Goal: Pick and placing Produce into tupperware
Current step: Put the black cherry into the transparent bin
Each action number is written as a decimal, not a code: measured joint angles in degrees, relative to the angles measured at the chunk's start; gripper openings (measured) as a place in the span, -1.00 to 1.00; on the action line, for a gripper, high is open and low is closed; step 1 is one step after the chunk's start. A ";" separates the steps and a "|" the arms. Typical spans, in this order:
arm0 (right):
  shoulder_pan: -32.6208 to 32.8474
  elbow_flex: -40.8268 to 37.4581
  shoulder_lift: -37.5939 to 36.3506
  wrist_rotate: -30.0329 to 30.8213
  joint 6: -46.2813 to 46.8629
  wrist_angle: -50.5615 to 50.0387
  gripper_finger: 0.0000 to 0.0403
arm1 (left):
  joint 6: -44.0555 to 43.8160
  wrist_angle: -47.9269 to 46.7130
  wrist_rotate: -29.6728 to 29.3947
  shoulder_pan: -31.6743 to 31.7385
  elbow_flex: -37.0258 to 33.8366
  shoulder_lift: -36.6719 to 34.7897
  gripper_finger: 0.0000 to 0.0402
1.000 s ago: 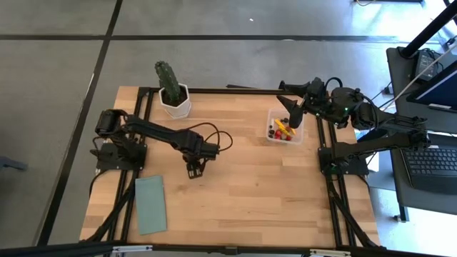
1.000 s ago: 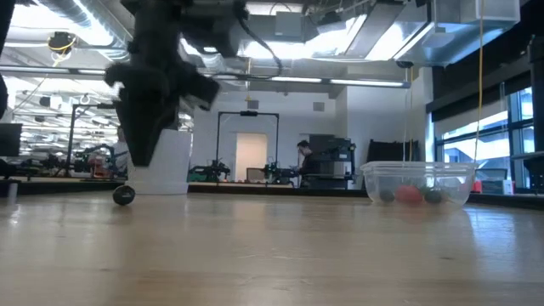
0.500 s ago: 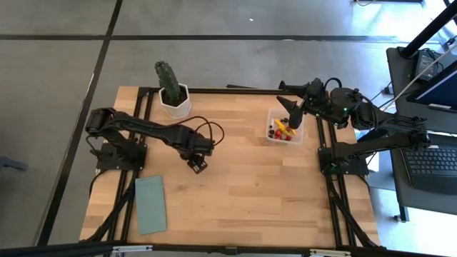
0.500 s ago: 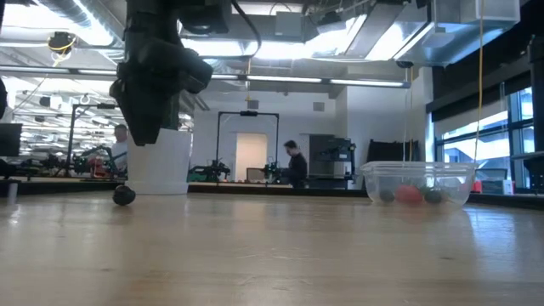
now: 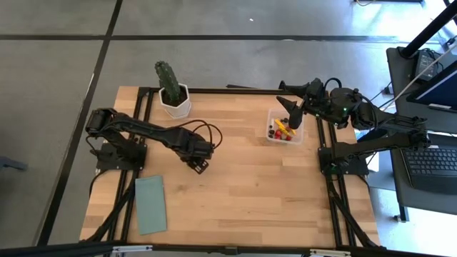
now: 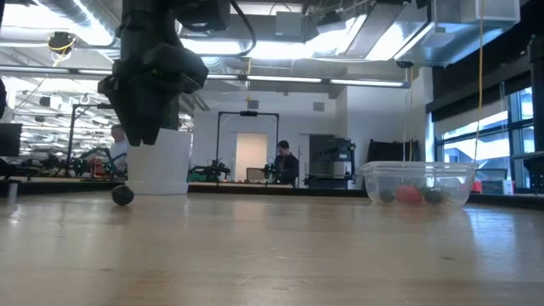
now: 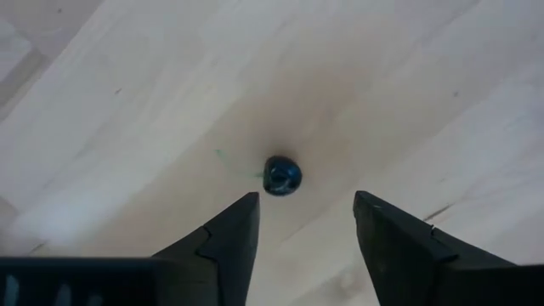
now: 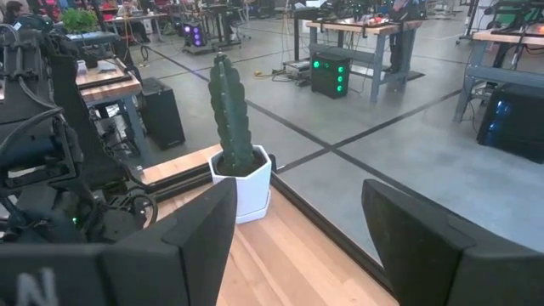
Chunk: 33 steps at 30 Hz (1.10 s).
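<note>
A dark round berry [image 7: 281, 175] lies alone on the wood, also showing in the low view as a berry [image 6: 123, 195] left of the white pot. My left gripper [image 7: 306, 200] hangs open above it, fingers pointing down on either side without touching; the left gripper [image 5: 198, 165] hides the berry from above. The clear tupperware [image 5: 285, 127] stands near the table's right far side, with red, yellow and dark produce [image 5: 281, 129] inside, and the low view shows the tupperware [image 6: 418, 183] too. My right gripper [image 5: 289, 113] waits open over it.
A green cactus in a white hexagonal pot [image 5: 174, 100] stands at the far left. A flat green pad [image 5: 151, 203] lies at the near left. Bare wood stretches between the berry and the tupperware. People move in the room behind the table.
My left arm has drawn its shoulder back, and its gripper has risen a little and turned over the dark berry, staying open. The berry has not moved. My right arm has kept still.
</note>
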 joint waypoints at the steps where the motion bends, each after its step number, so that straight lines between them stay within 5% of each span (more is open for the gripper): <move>1: 0.00 0.00 0.00 0.00 0.00 0.00 0.26 | 0.46 -0.29 0.04 0.00 0.00 0.00 -0.07; 11: 0.00 0.00 0.00 0.00 0.00 0.00 0.26 | 4.22 -0.37 0.35 -0.02 0.00 0.00 0.23; 33: 0.00 0.00 0.00 0.00 -1.92 0.00 0.26 | 4.34 0.49 -0.23 0.24 0.00 0.04 0.23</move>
